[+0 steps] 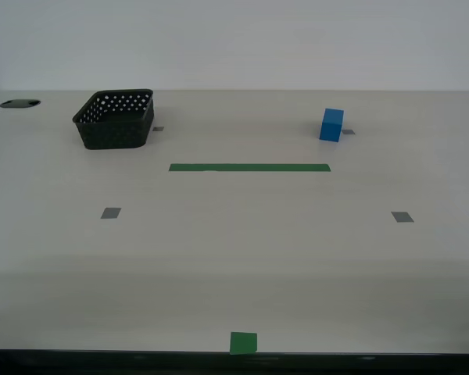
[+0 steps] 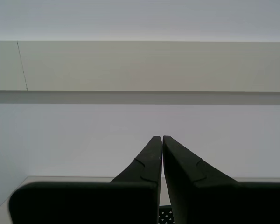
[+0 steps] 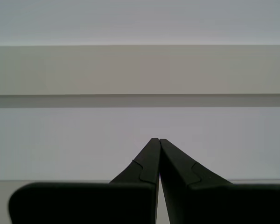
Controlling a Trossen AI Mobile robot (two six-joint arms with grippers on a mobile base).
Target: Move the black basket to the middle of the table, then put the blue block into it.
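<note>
The black basket (image 1: 115,119) stands upright at the far side of the table (image 1: 234,258), toward the exterior view's left. The blue block (image 1: 331,125) stands at the far side toward the exterior view's right. No arm shows in the exterior view. My second gripper (image 2: 162,138) is shut and empty, pointing at the wall; a sliver of the black basket (image 2: 164,216) shows between its fingers low in the second wrist view. My first gripper (image 3: 157,140) is shut and empty, also pointing at the wall.
A green tape strip (image 1: 249,167) lies across the table's middle and a green square (image 1: 243,342) sits at the near edge. Small grey squares (image 1: 110,212) (image 1: 402,216) mark the tabletop. Dark cable holes (image 1: 19,103) sit at the far corners.
</note>
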